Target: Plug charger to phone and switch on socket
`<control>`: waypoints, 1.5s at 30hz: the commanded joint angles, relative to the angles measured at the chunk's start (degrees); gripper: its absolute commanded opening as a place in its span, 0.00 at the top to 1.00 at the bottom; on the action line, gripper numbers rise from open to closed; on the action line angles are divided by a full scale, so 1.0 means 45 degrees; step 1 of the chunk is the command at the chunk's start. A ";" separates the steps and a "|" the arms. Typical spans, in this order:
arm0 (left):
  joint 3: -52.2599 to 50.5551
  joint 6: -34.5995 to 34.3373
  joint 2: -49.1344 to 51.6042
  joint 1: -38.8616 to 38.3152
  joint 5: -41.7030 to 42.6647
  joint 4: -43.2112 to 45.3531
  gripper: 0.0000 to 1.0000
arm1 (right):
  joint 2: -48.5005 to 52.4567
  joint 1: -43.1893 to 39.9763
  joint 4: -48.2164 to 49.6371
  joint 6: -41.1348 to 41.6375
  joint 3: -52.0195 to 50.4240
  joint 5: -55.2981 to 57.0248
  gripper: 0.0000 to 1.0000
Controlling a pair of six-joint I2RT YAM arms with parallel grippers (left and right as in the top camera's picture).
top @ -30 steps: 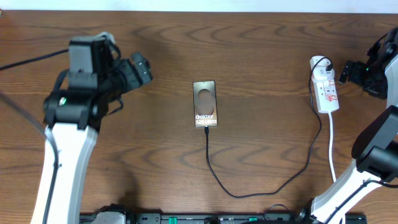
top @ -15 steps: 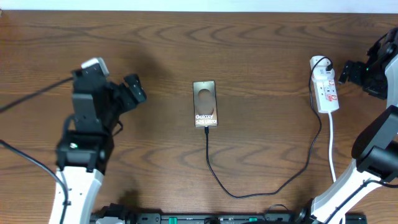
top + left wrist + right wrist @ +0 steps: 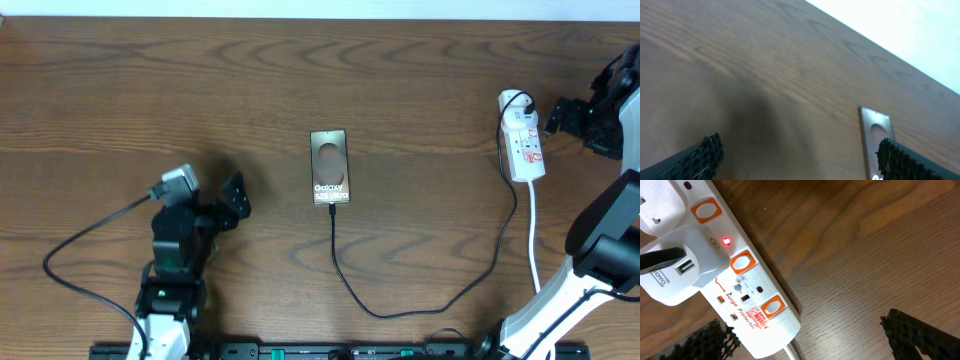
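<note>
The phone [image 3: 329,166] lies flat at the table's middle, its "Galaxy" face up; its top end also shows in the left wrist view [image 3: 874,131]. The charger cable [image 3: 378,313] runs from the phone's bottom edge, loops forward, and rises to a white adapter [image 3: 675,272] in the socket strip [image 3: 526,147]. A red light glows on the socket strip [image 3: 747,287]. My left gripper [image 3: 235,195] is open and empty, left of the phone and apart from it. My right gripper [image 3: 554,116] is open and empty just right of the strip, with the fingers spread in its wrist view [image 3: 810,340].
The strip's white cord [image 3: 532,230] runs toward the front right. The left arm's thick black cable [image 3: 70,250] loops over the front left of the wooden table [image 3: 420,70]. A black rail lies along the front edge.
My left arm has drawn back from the far left toward the front edge, its gripper now lower and nearer the phone's level. The right arm, phone and strip have not moved.
</note>
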 commanded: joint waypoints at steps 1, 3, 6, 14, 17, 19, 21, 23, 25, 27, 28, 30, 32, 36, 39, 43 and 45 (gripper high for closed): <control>-0.0840 -0.0102 -0.1025 0.0010 -0.0471 0.0087 0.00 | -0.0155 -0.0010 0.0000 -0.0233 0.0141 0.0102 0.01; -0.1350 -0.0097 -0.1705 0.0010 -0.0602 0.0083 0.00 | -0.0155 -0.0010 -0.0005 -0.0233 0.0141 0.0102 0.01; -0.1977 -0.0102 -0.2613 0.0010 -0.0656 0.0083 0.01 | -0.0155 -0.0010 0.0000 -0.0233 0.0141 0.0102 0.01; -0.2608 -0.0092 -0.4439 0.0010 -0.1049 -0.1477 0.00 | -0.0155 -0.0010 0.0000 -0.0233 0.0141 0.0102 0.01; -0.2608 0.0058 -0.6067 0.0010 -0.1574 -0.3371 0.00 | -0.0155 -0.0010 0.0000 -0.0233 0.0141 0.0102 0.01; -0.2608 0.0117 -0.7014 0.0010 -0.1783 -0.4328 0.00 | -0.0155 -0.0010 -0.0005 -0.0233 0.0141 0.0102 0.01; -0.2608 0.0719 -0.7864 0.0010 -0.1729 -0.4590 0.00 | -0.0155 -0.0010 0.0000 -0.0233 0.0141 0.0102 0.01; -0.2608 0.0967 -0.8437 0.0010 -0.1739 -0.4600 0.00 | -0.0155 -0.0010 -0.0005 -0.0233 0.0141 0.0102 0.01; -0.2608 0.1457 -0.9102 0.0010 -0.1729 -0.4605 0.00 | -0.0155 -0.0010 -0.0005 -0.0233 0.0141 0.0102 0.01; -0.2608 0.2132 -0.9772 0.0010 -0.1647 -0.4609 0.00 | -0.0155 -0.0010 -0.0005 -0.0233 0.0141 0.0102 0.01; -0.2608 0.2346 -0.9972 0.0010 -0.1642 -0.4609 0.00 | -0.0155 -0.0010 -0.0005 -0.0233 0.0141 0.0102 0.01; -0.2608 0.2798 -1.0355 0.0010 -0.1642 -0.4614 0.00 | -0.0155 -0.0010 -0.0005 -0.0233 0.0141 0.0102 0.01; -0.2608 0.3764 -1.0671 0.0010 -0.1647 -0.4609 0.00 | -0.0155 -0.0010 -0.0005 -0.0233 0.0141 0.0102 0.01; -0.2608 0.5999 -1.0666 0.0010 -0.1608 -0.4648 0.00 | -0.0155 -0.0010 -0.0005 -0.0233 0.0141 0.0102 0.01; -0.2608 0.7125 -1.0666 0.0015 -0.1681 -0.4648 0.00 | -0.0155 -0.0010 -0.0005 -0.0233 0.0141 0.0102 0.01; -0.2608 0.7140 -1.0554 0.0019 -0.1647 -0.4614 0.00 | -0.0155 -0.0010 -0.0005 -0.0233 0.0141 0.0102 0.01; -0.2608 0.7140 -1.0462 0.0019 -0.1647 -0.4609 0.00 | -0.0155 -0.0010 -0.0005 -0.0233 0.0141 0.0102 0.01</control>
